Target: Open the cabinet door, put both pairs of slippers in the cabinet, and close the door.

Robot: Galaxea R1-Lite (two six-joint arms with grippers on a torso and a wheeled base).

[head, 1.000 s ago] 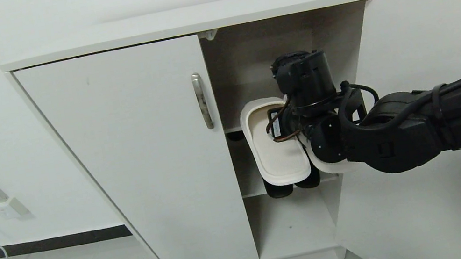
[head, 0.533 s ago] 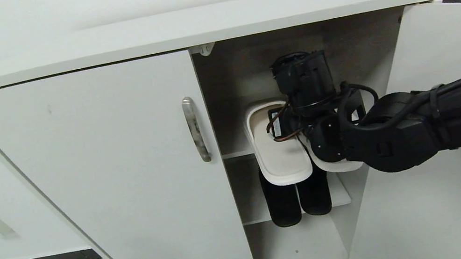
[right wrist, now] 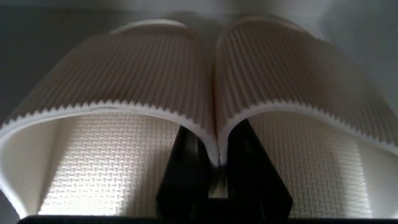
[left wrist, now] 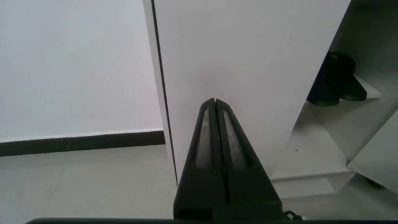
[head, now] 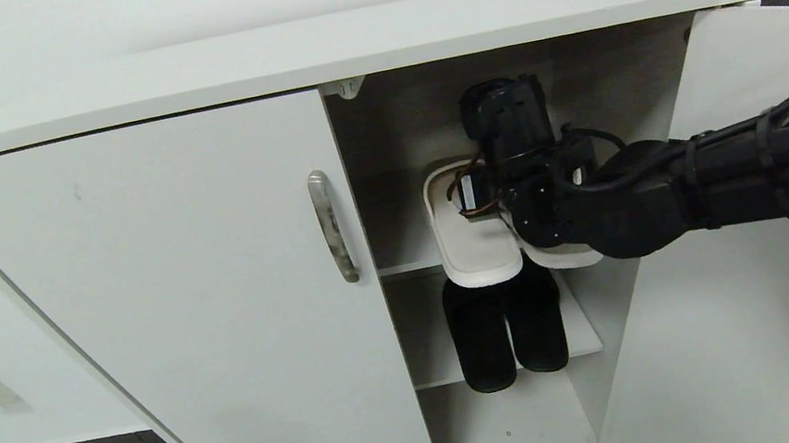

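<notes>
My right pincer (right wrist: 216,155) gripping cream ribbed foam slippers (head: 475,252) at upper shelf's front edge, white cabinet (head: 330,42), black slippers (head: 507,331) on shelf below, my left pincer (left wrist: 215,106) closed

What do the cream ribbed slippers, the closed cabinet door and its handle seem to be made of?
The cream ribbed slippers look like soft moulded foam or rubber, matt: ridged straps, embossed insoles. The white closed cabinet door seems laminated board, smooth and matt, though its core is hidden. The curved grey door handle looks like brushed metal, with a dull sheen.
</notes>
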